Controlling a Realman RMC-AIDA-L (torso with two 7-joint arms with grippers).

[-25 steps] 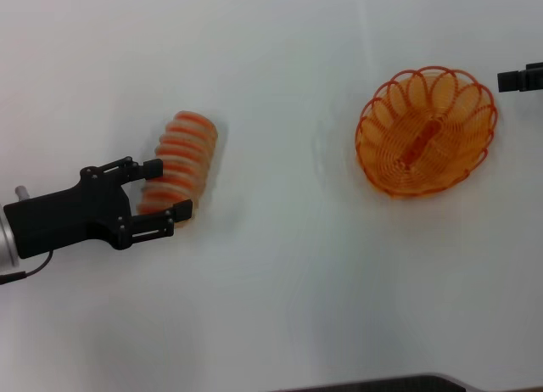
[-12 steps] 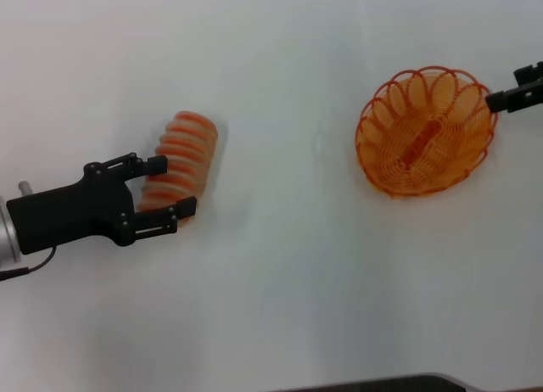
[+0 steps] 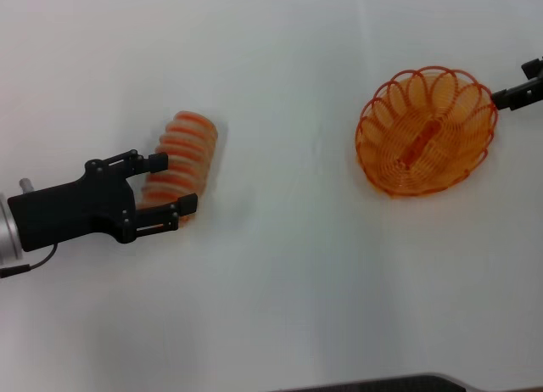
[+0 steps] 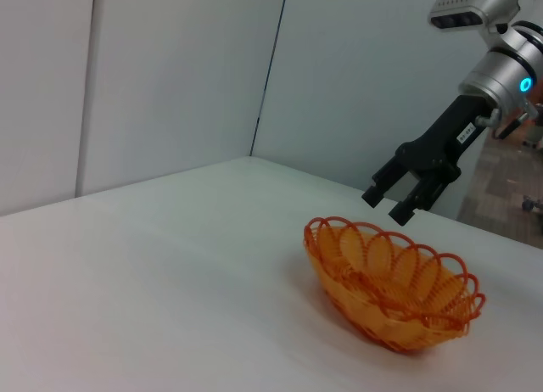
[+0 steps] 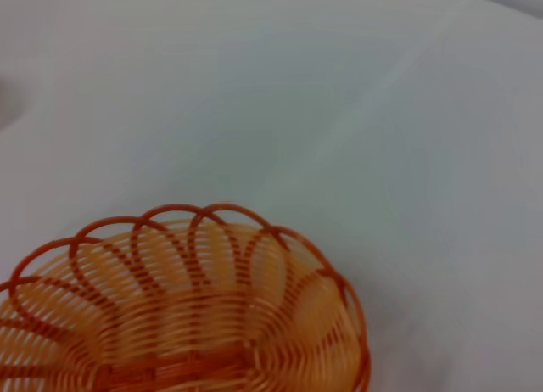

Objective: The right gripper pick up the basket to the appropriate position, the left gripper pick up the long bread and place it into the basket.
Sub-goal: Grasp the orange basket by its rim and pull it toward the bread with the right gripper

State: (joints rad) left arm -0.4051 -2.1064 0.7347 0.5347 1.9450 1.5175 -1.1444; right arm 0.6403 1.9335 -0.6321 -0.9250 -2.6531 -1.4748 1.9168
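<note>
While one long bread (image 3: 179, 160) lies on the white table (image 3: 280, 265), the left gripper (image 3: 172, 186) sits at its near end with its two fingers spread, both over the loaf's lower part, not visibly pressing it. One basket (image 3: 426, 131) rests well apart from that gripper, on the table's right side, holding nothing. The right gripper (image 4: 400, 197) hangs just above and beyond the basket's far rim, its two fingers parted and clear of the wire loops. From the right wrist, the basket's scalloped edge (image 5: 195, 307) and woven inside show directly below.
</note>
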